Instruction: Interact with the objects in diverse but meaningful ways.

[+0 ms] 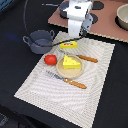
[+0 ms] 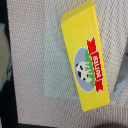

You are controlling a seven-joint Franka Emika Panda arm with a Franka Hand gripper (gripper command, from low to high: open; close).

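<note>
A flat yellow box [image 1: 69, 45] with a cow label lies on the woven placemat [image 1: 95, 85]. It fills the wrist view, where the yellow box [image 2: 85, 60] reads "Butter". My gripper [image 1: 79, 34] hangs just above and behind it, and its fingers are too blurred to show how they stand. Nothing is visibly held. The grey two-handled pot [image 1: 40, 41] stands at the mat's corner toward the exterior view's left. A red tomato [image 1: 50, 59] sits beside the tan plate [image 1: 64, 73], which carries the yellow cheese wedge [image 1: 71, 62].
One wooden-handled piece of cutlery [image 1: 86, 58] lies beside the plate, another [image 1: 72, 82] in front of it. A brown board [image 1: 107, 25] at the back holds a bowl [image 1: 122, 17]. A black cable [image 1: 27, 20] loops above the pot.
</note>
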